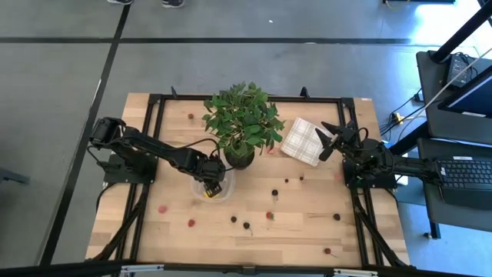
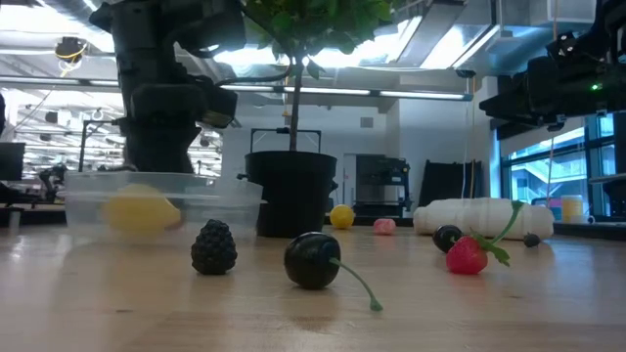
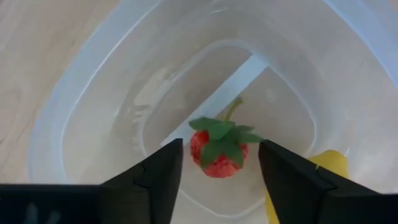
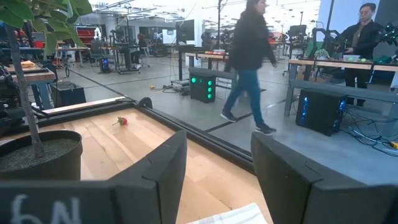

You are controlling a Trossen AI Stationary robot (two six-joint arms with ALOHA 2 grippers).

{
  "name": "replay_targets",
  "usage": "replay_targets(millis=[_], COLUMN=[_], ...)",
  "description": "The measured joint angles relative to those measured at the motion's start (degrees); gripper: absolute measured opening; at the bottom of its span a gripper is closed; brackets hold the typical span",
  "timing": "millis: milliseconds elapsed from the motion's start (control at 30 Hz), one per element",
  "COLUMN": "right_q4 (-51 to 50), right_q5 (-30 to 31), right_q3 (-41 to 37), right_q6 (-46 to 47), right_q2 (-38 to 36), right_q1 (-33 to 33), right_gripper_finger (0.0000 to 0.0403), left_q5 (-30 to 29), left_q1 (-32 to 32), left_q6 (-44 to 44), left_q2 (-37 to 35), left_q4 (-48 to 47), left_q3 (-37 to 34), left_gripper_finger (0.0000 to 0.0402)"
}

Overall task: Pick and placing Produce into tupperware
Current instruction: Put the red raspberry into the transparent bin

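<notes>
The strawberry [image 3: 219, 152] shows over the floor of the tupperware [image 3: 93, 99], beside a yellow piece [image 3: 326, 165], directly between my left fingers [image 3: 165, 174]. These stand parted, gripping nothing. My right gripper [image 4: 214, 180] waits half-open and empty over the counter's [image 1: 307, 223] far side.

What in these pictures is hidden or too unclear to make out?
- High view: the left gripper covers the clear plastic tupperware; its contents are hidden.
- Left wrist view: the yellow lemon-like piece is partly behind a dark finger; whether the red strawberry has landed is unclear.
- High view: scattered berries too small to identify.
</notes>
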Motion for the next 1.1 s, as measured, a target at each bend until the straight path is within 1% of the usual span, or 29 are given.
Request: replay_targets(millis=[133,200,300,367,433,633,733,867,1000,1100], right_q4=[0.0,0.0,0.0,0.0,-0.1,-0.1,-0.1,0.0,0.0,0.0], right_q5=[0.0,0.0,0.0,0.0,0.0,0.0,0.0,0.0,0.0,0.0], right_q3=[0.0,0.0,0.0,0.0,0.0,0.0,0.0,0.0,0.0,0.0], right_q6=[0.0,0.0,0.0,0.0,0.0,0.0,0.0,0.0,0.0,0.0], right_q2=[0.0,0.0,0.0,0.0,0.0,0.0,0.0,0.0,0.0,0.0], right_q1=[0.0,0.0,0.0,0.0,0.0,0.0,0.0,0.0,0.0,0.0], right_gripper_finger=[0.0182,0.0182,0.0182,0.0182,0.0182,0.0182,0.0182,0.0182,0.0182,0.0182], left_q5=[-0.1,-0.4,-2.6,-3.1,-2.5,3.2,5.0,5.3,4.9,4.3], left_q1=[-0.3,-0.8,-2.3,-3.5,-4.9,-11.1,-15.1,-19.6,-23.2,-25.5], left_q6=[0.0,0.0,-0.5,-2.0,-4.8,-16.6,-19.0,-25.5,-37.8,-41.1], left_q2=[-0.5,-1.2,-3.0,-4.1,-5.2,-6.4,-6.3,-6.2,-5.9,-4.6], left_q4=[-1.2,-3.4,-7.9,-8.8,-8.8,-8.8,-8.8,-8.6,-8.0,-6.7], left_q3=[0.3,1.7,3.9,4.7,5.1,5.1,5.1,5.1,5.1,5.1], left_gripper_finger=[0.0241,0.0245,0.0247,0.0247,0.0248,0.0248,0.0248,0.0248,0.0248,0.0248])
